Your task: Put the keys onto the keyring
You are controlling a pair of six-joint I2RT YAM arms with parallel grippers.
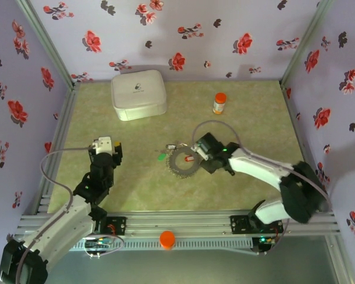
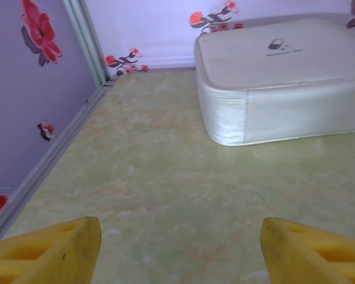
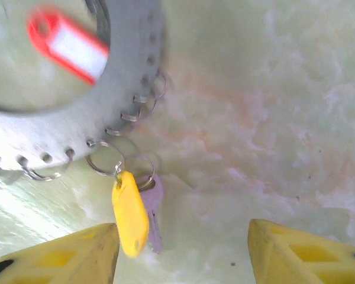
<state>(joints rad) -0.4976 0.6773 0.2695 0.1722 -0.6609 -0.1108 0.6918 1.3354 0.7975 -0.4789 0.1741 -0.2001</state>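
The keyring [image 3: 115, 89] is seen in the right wrist view as a flat, dull grey band, its outer rim pierced by a row of small round holes through which thin wire loops [image 3: 103, 160] are threaded. From a loop at the band's 6 o'clock a glossy yellow tag [image 3: 130, 213] is hung, oblong and rounded, its long axis run from 12 to 6 o'clock with a slight lean; a purple key [image 3: 156, 219] is laid just behind it along the same line, tip toward 6 o'clock. A red tag [image 3: 68, 44] with a white insert is seen blurred inside the ring. The yellow, ribbed fingers [image 3: 77, 254] of the right gripper [image 3: 183, 254] are held wide apart, with the key and the yellow tag's end seen between them, near the left finger. In the top view most of the ring is seen near the table's middle, and a green tag [image 1: 160, 157] is shown outside it at 9 o'clock (the yellow tag cannot be made out there). A soft white case [image 1: 138, 93] with rounded corners is placed at the ring's 11 o'clock, an orange-capped bottle [image 1: 219, 103] at 1 o'clock. The left gripper [image 2: 180, 254] is held well apart from the ring at its 9 o'clock, fingers spread and empty; the case's stitched edge is shown in the left wrist view.
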